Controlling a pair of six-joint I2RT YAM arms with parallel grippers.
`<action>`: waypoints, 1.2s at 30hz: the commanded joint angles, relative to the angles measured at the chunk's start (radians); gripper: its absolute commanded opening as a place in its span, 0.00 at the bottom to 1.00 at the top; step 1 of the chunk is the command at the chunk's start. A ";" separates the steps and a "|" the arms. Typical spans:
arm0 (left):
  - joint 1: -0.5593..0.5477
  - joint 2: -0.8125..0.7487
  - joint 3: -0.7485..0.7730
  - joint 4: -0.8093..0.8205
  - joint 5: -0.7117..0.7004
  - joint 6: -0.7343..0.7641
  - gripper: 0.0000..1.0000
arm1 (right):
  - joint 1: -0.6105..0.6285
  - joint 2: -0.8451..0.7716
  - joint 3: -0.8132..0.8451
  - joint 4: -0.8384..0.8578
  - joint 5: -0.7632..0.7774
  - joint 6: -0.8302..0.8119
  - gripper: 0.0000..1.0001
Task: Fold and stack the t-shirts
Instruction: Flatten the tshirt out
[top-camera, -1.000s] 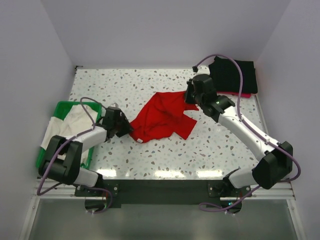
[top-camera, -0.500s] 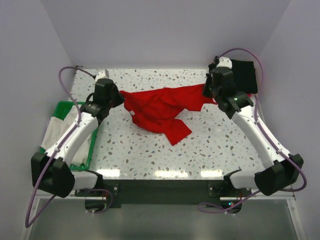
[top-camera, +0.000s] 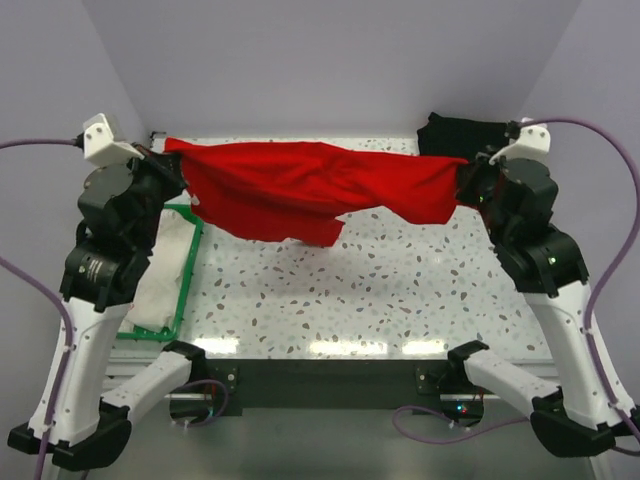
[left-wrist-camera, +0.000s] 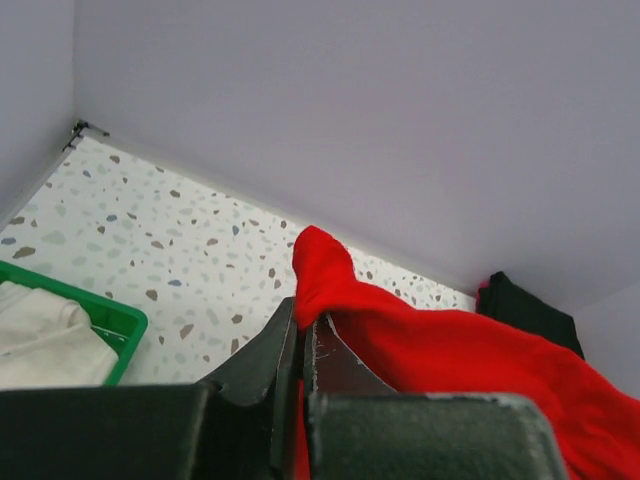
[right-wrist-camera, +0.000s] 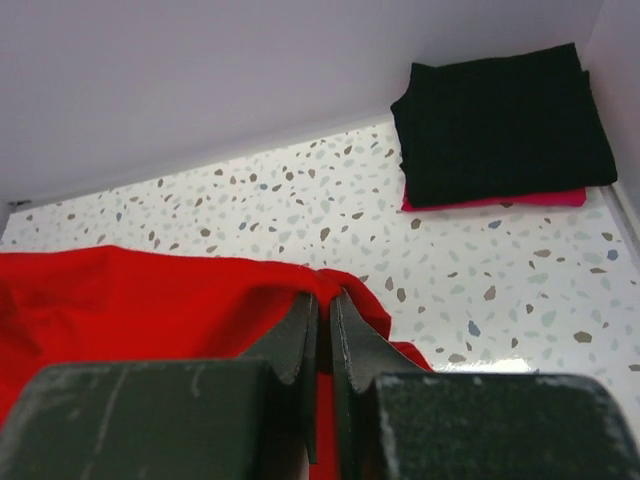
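- The red t-shirt (top-camera: 310, 185), a plain, bright, soft cloth, hung in the air above the surface (top-camera: 400, 290), stretched out between the two raised arms.
- Its upper edge ran nearly straight from one arm to the other, while the lower part sagged in loose folds, with one flap drooping lowest near the middle.
- The left pincer (left-wrist-camera: 303, 315) was closed tight on one end of the shirt; its dark, wedge-shaped fingers met with only a sliver of a gap, and a rounded nub of red cloth stood up above the tips.
- The right pincer (right-wrist-camera: 323, 298) was likewise clamped on the opposite end, with red fabric bunched over its narrow, tapered fingers.
- The surface was a glossy white slab speckled with grey, brown and bluish chips, like terrazzo.
- At the far right corner lay the black shirts (right-wrist-camera: 500, 120), folded into a flat, neat rectangle with matte cloth and squared edges.
- A thin pink-red layer (right-wrist-camera: 490, 201) showed under the front edge of that black stack.
- At the left edge sat a green plastic basket (left-wrist-camera: 75, 297) with a rigid, straight rim.
- A white shirt (left-wrist-camera: 45, 335) lay crumpled inside the basket in soft, rounded folds.
- Pale, smooth lavender walls (top-camera: 330, 60) enclosed the surface on three sides.
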 joint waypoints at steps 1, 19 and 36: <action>0.006 -0.028 0.098 -0.040 -0.035 0.046 0.00 | -0.006 -0.059 0.038 -0.058 0.044 -0.005 0.00; 0.141 0.923 0.534 0.074 0.313 0.086 0.40 | -0.184 0.496 0.100 0.025 -0.143 0.076 0.91; 0.132 0.255 -0.597 0.236 0.243 -0.198 0.65 | 0.088 0.412 -0.546 0.390 -0.134 0.239 0.86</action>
